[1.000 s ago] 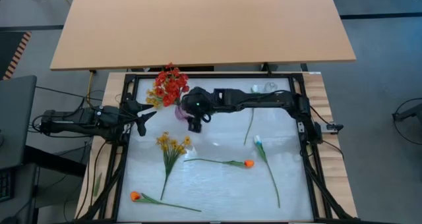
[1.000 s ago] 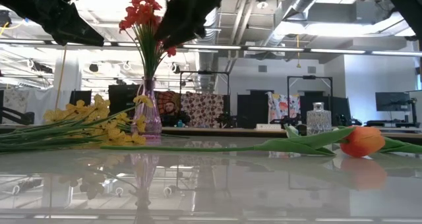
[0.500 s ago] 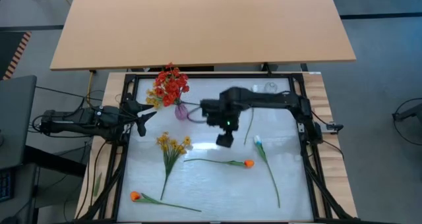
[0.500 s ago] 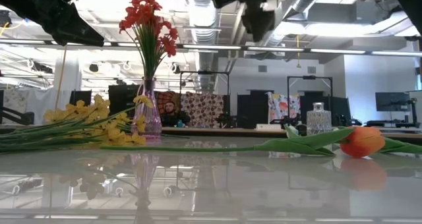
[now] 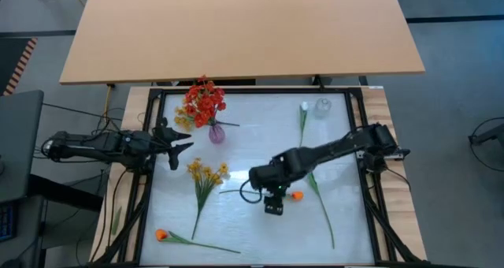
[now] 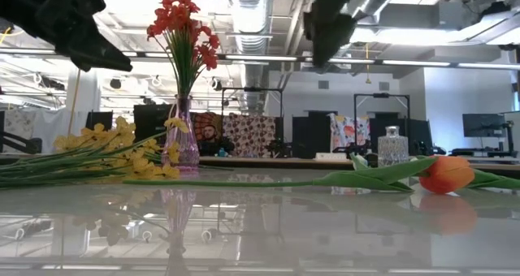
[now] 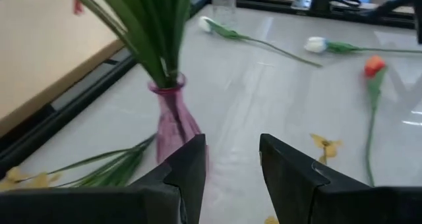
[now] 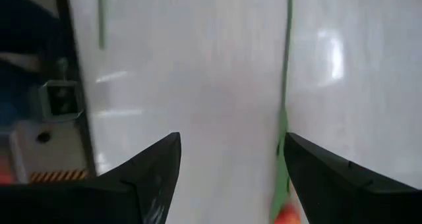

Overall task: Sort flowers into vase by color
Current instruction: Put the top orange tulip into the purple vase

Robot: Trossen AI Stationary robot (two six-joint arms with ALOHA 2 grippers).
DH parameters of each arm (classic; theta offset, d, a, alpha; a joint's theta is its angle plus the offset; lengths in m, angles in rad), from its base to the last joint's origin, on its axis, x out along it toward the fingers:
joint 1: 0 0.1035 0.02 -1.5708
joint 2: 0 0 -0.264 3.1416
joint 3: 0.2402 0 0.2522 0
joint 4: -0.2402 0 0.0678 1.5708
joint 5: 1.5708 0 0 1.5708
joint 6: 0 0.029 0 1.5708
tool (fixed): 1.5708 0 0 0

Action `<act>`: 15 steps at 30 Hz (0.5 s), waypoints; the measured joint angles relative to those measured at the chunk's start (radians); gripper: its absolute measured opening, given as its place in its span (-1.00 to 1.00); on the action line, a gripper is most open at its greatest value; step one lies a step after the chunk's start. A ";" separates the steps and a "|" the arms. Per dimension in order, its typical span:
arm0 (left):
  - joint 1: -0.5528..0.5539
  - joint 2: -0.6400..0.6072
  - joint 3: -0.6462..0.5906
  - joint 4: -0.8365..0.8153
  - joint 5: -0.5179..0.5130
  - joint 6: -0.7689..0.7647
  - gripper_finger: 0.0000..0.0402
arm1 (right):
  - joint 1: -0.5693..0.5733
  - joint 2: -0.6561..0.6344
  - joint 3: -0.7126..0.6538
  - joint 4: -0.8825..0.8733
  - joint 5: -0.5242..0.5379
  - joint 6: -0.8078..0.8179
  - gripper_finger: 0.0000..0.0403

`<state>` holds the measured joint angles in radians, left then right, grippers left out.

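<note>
- A white surface (image 5: 252,228) carries loose artificial flowers and a pink vase (image 5: 216,132) already holding red blooms (image 5: 205,100); the vase stands near the far left corner.
- The right pincer (image 5: 274,206) hangs over the middle of the surface, fingers spread apart and holding nothing, as its wrist view shows.
- An orange tulip (image 5: 296,195) lies flat just beside that pincer. In the overhead view its bloom sits just to the right of the pincer, and its green stem runs leftward from the bloom, passing under the arm.
- In the right wrist view the same stem (image 8: 285,85) runs lengthwise close to one finger (image 8: 330,178), with the orange bloom (image 8: 288,217) just showing at the frame edge. The flower looks off to one side of the gap, not centred in it.
- The right arm is plainly the nearer one to this tulip. A grasp would probably need a small sideways shift to bring the stem between the fingers.
- The left pincer (image 5: 175,139) waits beside the vase, fingers open and empty.
- Also lying loose: a yellow spray (image 5: 205,173), a second orange flower (image 5: 161,235) near the front left, and two white flowers (image 5: 308,169) (image 5: 303,107) on the right.
- A small clear vase (image 5: 322,106) stands at the far right.
</note>
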<state>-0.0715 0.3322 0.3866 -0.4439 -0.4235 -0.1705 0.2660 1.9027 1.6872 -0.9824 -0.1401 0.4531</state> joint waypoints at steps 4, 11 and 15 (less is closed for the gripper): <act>0.000 0.014 -0.010 0.008 0.041 0.001 -0.34 | 0.017 0.041 -0.031 0.063 0.039 0.111 0.45; 0.000 0.028 -0.011 0.018 0.112 0.009 -0.34 | 0.021 0.125 -0.031 0.111 -0.105 0.846 0.45; 0.000 0.035 -0.011 0.019 0.113 0.009 -0.34 | 0.033 0.167 -0.030 0.149 -0.106 1.161 0.45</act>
<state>-0.0715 0.3672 0.3756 -0.4248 -0.3105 -0.1616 0.2987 2.0695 1.6569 -0.8333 -0.2459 1.6137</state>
